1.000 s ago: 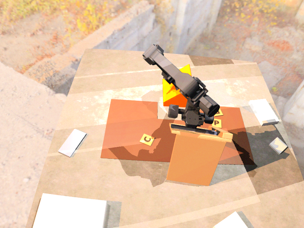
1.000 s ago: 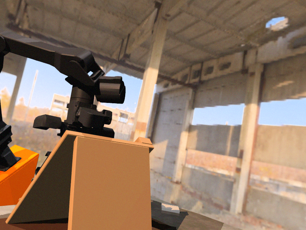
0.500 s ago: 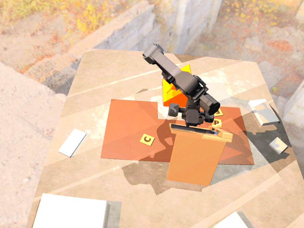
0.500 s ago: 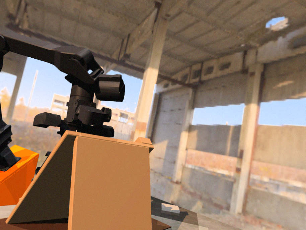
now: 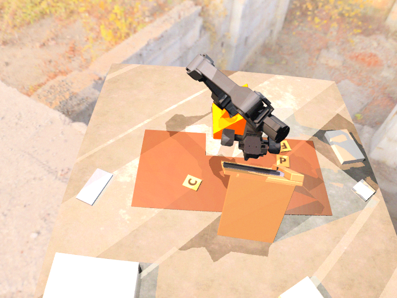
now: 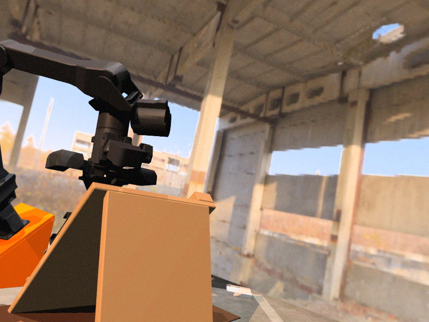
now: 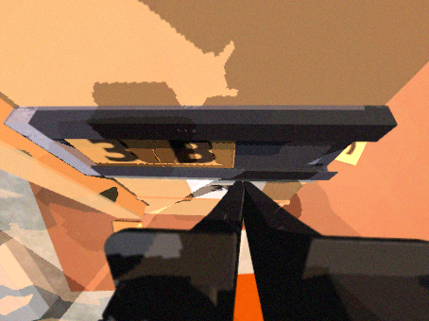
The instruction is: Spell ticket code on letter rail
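Observation:
The orange wedge-shaped board [image 5: 253,208] [image 6: 156,259] stands on the mat and carries a dark letter rail [image 5: 249,169] [image 7: 213,118] along its top. In the wrist view two yellow tiles sit side by side in the rail; one tile [image 7: 196,152] reads like B, and the other tile [image 7: 118,151] I cannot read for sure. My gripper [image 5: 253,157] [image 7: 242,188] is shut on nothing, its tips just at the rail's near edge beside the B tile. Loose tiles C [image 5: 192,182], P [image 5: 282,160] and F [image 5: 285,146] lie flat on the mat.
The orange mat [image 5: 160,179] covers the counter's middle. The robot's orange base [image 5: 224,123] [image 6: 20,242] stands behind the board. A white card [image 5: 94,186] lies at the left, and a grey block [image 5: 343,145] and a small white block [image 5: 363,190] at the right. White sheets [image 5: 91,276] lie at the front edge.

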